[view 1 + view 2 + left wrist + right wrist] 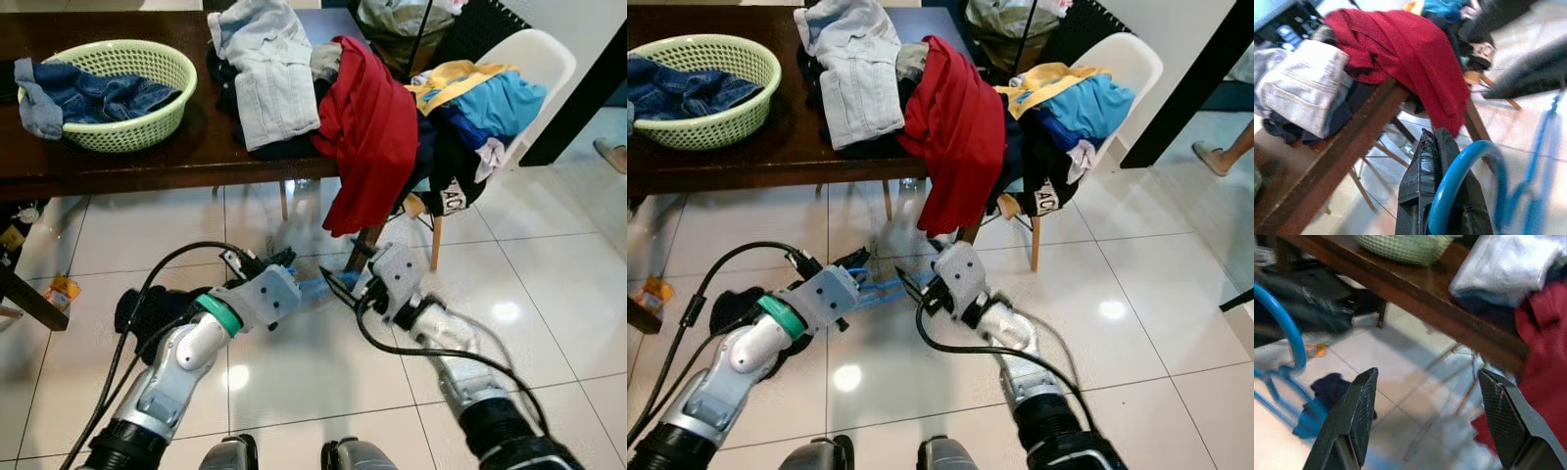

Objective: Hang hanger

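left arm: bent inward, low over the floor
left hand [1444, 196]: fingers closed together
right hand [1430, 426]: fingers spread wide, facing left hand

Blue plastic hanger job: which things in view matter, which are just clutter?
In play:
- blue plastic hanger, hook pinched in the left gripper
- right gripper, fingers open, beside it

Clutter:
- green plastic laundry basket holding jeans
- red garment draped off the dark wooden table
- white chair piled with clothes
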### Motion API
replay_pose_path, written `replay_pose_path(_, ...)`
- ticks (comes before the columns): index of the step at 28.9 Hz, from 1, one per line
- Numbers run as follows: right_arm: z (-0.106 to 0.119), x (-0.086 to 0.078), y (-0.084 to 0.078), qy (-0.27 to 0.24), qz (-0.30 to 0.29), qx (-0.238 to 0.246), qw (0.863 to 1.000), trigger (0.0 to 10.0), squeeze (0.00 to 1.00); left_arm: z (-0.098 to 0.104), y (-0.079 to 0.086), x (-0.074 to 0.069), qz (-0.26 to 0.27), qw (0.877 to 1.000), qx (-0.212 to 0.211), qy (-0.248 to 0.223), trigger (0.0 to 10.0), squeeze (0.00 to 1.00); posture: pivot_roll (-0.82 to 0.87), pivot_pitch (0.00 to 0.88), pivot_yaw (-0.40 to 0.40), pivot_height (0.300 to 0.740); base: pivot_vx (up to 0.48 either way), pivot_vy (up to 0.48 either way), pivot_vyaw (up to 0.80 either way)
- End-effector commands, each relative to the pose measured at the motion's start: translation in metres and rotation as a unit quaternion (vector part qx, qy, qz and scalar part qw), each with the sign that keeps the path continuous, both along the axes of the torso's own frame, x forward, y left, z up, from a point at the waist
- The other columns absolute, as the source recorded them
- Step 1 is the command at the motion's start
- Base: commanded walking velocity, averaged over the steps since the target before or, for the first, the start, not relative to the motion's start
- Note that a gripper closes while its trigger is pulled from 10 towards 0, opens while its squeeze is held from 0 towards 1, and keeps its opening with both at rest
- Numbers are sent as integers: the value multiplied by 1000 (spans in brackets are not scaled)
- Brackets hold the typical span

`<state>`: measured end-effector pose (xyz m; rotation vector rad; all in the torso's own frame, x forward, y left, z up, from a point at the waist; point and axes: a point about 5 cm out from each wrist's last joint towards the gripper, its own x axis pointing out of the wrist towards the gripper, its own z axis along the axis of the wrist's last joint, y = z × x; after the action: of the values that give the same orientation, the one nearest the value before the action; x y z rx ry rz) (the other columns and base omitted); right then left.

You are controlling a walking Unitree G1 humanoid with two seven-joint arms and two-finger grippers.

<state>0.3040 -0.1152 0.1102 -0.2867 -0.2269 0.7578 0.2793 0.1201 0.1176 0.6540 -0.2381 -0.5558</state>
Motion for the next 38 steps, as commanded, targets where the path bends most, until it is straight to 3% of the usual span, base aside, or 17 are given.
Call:
replay_pose_path(1, 2, -4, 5, -4, 34, -21, 999, 10000, 0, -1, -3, -5, -22, 1000, 0, 19, 10000, 0, 17, 66, -5, 733, 0, 0, 0)
replay_pose_path(3, 13, -9, 16, -25, 106, -63, 992, 10000, 0, 2, 2, -6, -37, 999, 11, 30, 10000, 0, 21, 69, -5, 733, 0, 0, 0)
replay_pose_path(4, 13, -9, 16, -25, 106, -63, 992, 10000, 0, 2, 2, -6, -37, 999, 11, 30, 10000, 0, 21, 69, -5, 733, 0, 0, 0)
replay_pose_path(6, 11, -18, 20, -26, 172, -121, 977, 10000, 0, 6, 7, -7, -43, 998, 21, 35, 10000, 0, 28, 71, -5, 733, 0, 0, 0)
replay_pose_path(12, -7, -29, 15, 4, 230, -197, 953, 10000, 0, 15, 7, -16, -70, 996, 27, 46, 10000, 0, 33, 74, -6, 733, 0, 0, 0)
replay_pose_path(16, -12, -29, 16, 12, 235, -206, 950, 10000, 0, 18, 4, -19, -81, 995, 21, 50, 10000, 0, 38, 76, -7, 733, 0, 0, 0)
replay_pose_path(25, -16, -20, 42, -8, 201, -178, 963, 10000, 0, 29, -3, -26, -111, 992, 16, 54, 10000, 0, 57, 76, -2, 733, 0, 0, 0)
replay_pose_path(30, -10, -22, 54, -15, 222, -165, 961, 9882, 0, 32, -5, -28, -118, 991, 17, 56, 10000, 0, 59, 76, -3, 733, 0, 0, 0)
replay_pose_path(31, -11, -24, 55, -11, 236, -169, 957, 3020, 0, 32, -5, -28, -117, 991, 17, 57, 10000, 0, 59, 76, -3, 733, 0, 0, 0)
replay_pose_path(32, -11, -24, 55, -11, 236, -169, 957, 3020, 0, 32, -5, -28, -117, 991, 17, 57, 10000, 0, 59, 76, -3, 733, 0, 0, 0)
replay_pose_path(33, -15, -29, 54, 2, 260, -180, 949, 0, 0, 33, -5, -28, -116, 991, 16, 58, 10000, 0, 59, 76, -3, 733, 0, 0, 0)
replay_pose_path(38, -23, -36, 52, 20, 290, -201, 935, 0, 0, 34, -5, -28, -114, 992, 15, 60, 10000, 0, 59, 76, -3, 733, 0, 0, 0)
